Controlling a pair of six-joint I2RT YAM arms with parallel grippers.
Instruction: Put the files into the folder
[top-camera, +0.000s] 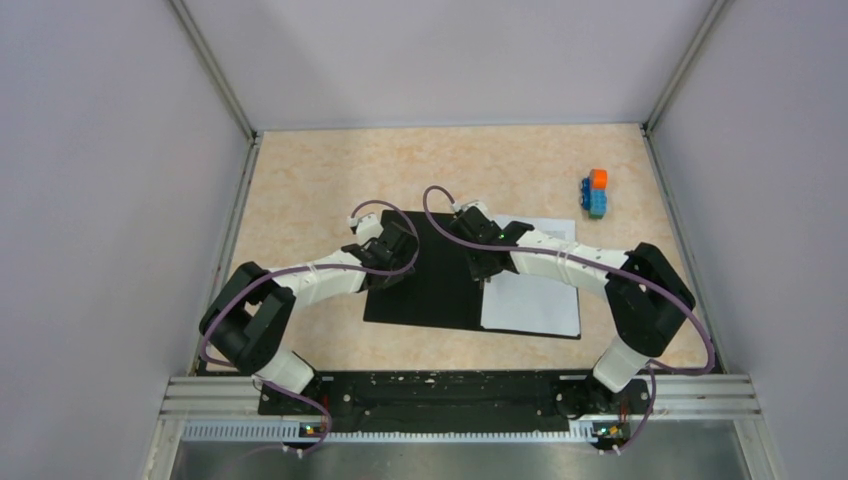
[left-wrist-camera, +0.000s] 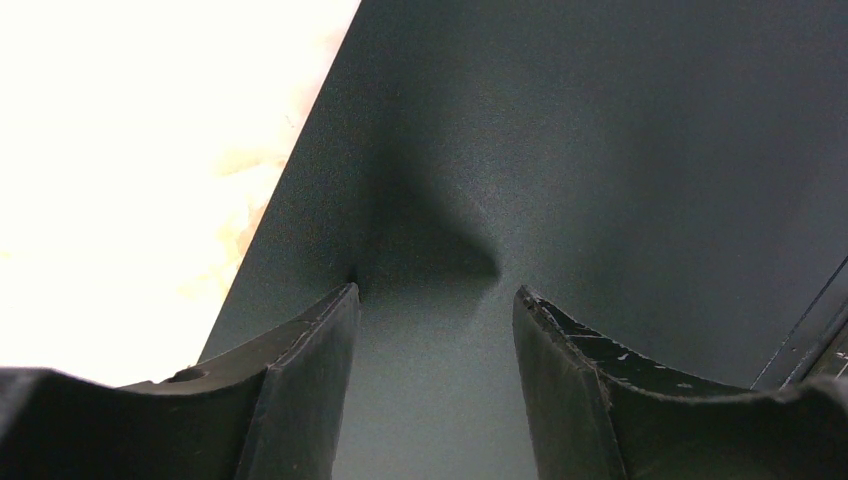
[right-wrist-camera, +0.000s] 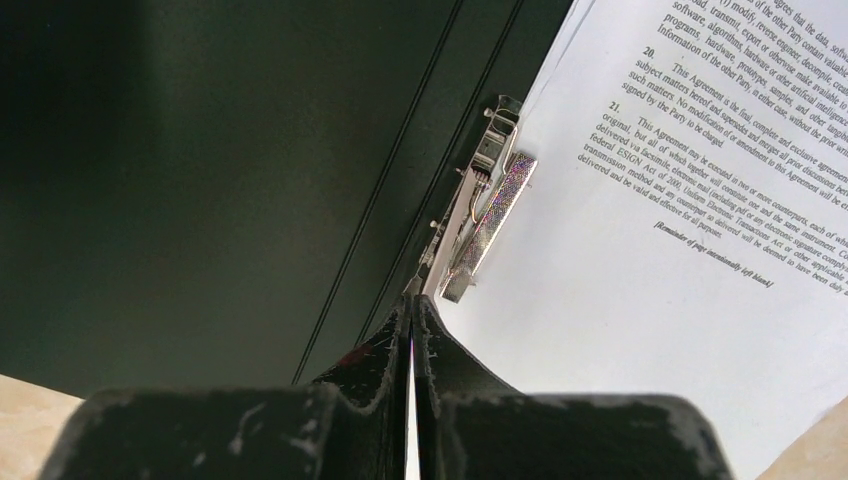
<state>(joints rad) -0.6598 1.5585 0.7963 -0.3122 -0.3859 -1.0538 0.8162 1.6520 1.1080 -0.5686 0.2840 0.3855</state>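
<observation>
Top external view: the open folder lies mid-table, the files on its right half, the right gripper pinched shut, empty, at the metal clip, the left gripper spread over the left flap; clamping the sheets looks next.

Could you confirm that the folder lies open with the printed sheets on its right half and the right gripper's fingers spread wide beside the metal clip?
Not quite: the right wrist view shows the right gripper with its fingers shut together, not spread. The folder lies open, printed sheets on its right half, metal clip beside the fingers.
</observation>
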